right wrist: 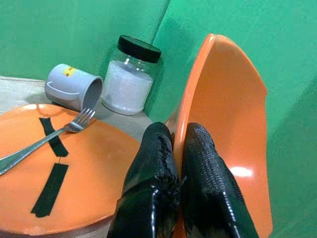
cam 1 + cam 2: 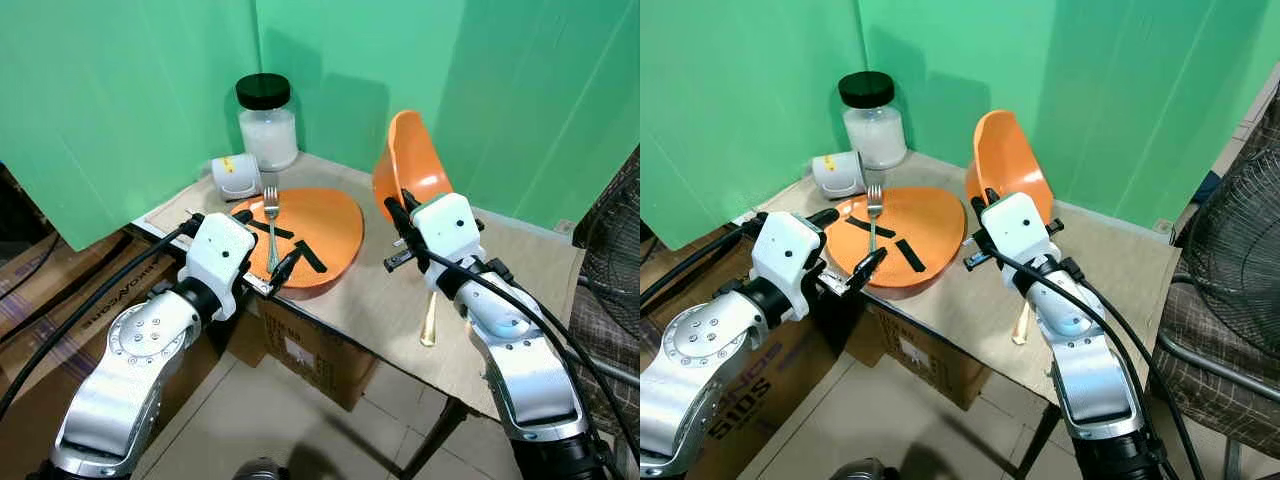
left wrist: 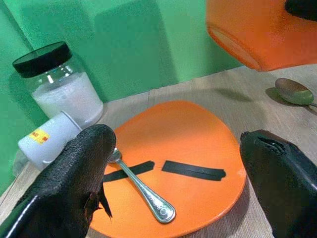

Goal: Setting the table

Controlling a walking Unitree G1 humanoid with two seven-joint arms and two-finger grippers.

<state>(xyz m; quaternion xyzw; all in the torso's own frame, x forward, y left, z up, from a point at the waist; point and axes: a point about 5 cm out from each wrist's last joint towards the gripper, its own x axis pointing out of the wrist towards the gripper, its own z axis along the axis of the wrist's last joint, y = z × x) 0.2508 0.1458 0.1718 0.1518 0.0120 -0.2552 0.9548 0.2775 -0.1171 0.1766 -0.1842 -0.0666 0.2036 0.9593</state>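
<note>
Here, right gripper (image 1: 179, 163) pinching glossy orange bowl (image 2: 408, 160) rim, left gripper (image 3: 173, 183) spread over flat plate (image 2: 325, 225).

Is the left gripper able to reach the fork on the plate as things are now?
Probably yes. The left gripper is open at the near edge of the orange plate, and the fork lies between its fingers' line with nothing over it. The right gripper holds the orange bowl up, off to the side.

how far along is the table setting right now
Partly done. The plate lies on the table with the fork on it. In hand: the right gripper pinches the rim of the bowl, held tilted above the table. Left: setting the bowl down, placing the spoon, righting the tipped mug. The left gripper waits open.
</note>
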